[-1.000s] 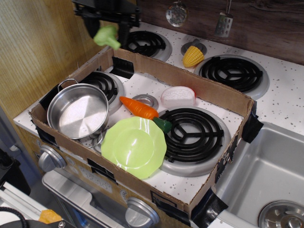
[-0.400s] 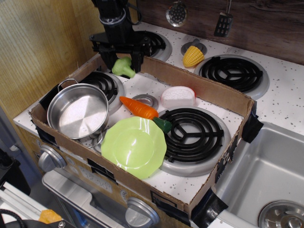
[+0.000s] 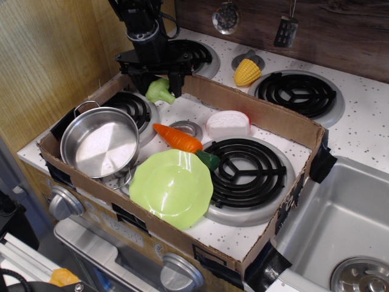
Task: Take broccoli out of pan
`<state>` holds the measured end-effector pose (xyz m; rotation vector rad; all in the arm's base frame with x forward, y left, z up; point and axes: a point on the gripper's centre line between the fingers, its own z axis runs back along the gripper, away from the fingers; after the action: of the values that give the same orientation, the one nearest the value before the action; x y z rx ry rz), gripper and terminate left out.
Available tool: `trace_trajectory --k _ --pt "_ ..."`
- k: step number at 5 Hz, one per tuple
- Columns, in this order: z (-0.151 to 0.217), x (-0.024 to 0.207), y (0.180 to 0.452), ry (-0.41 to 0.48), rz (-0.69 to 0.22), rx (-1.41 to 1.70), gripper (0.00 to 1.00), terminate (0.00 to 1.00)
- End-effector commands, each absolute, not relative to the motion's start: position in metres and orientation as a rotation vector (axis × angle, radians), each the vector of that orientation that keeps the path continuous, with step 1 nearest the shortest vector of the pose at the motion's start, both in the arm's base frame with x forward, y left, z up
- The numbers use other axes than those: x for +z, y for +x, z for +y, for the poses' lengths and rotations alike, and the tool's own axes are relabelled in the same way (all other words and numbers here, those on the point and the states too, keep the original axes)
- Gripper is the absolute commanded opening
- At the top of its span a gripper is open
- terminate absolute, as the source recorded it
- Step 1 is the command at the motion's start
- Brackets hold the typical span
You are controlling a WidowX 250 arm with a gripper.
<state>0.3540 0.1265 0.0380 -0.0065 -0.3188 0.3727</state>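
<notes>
The broccoli (image 3: 158,91), a small pale-green floret, hangs between the fingers of my gripper (image 3: 158,84) at the back left corner of the cardboard box, low over the white stovetop next to the back left burner (image 3: 130,104). The gripper is shut on the broccoli, its black arm coming down from the top of the view. The pan (image 3: 100,143), a shiny steel pot with wire loop handles, stands empty at the front left of the box, well apart from the gripper.
A cardboard wall (image 3: 255,109) rings the stovetop. Inside it lie an orange carrot (image 3: 177,138), a lime-green plate (image 3: 172,187) and a white and red toy (image 3: 228,124). A corn cob (image 3: 247,72) lies behind the box. A sink (image 3: 340,231) is at the right.
My gripper has come down from high above the box's back left corner into the box, carrying the broccoli down and slightly right. The pan has not moved.
</notes>
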Motion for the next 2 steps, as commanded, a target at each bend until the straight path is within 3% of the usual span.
trace_trajectory --k 1,2 --pt "0.1158 0.0521 0.3556 0.011 -0.420 0.369 1.00 0.00" --pt "0.1165 0.0574 0.3544 0.031 -0.431 0.354 1.00 0.00"
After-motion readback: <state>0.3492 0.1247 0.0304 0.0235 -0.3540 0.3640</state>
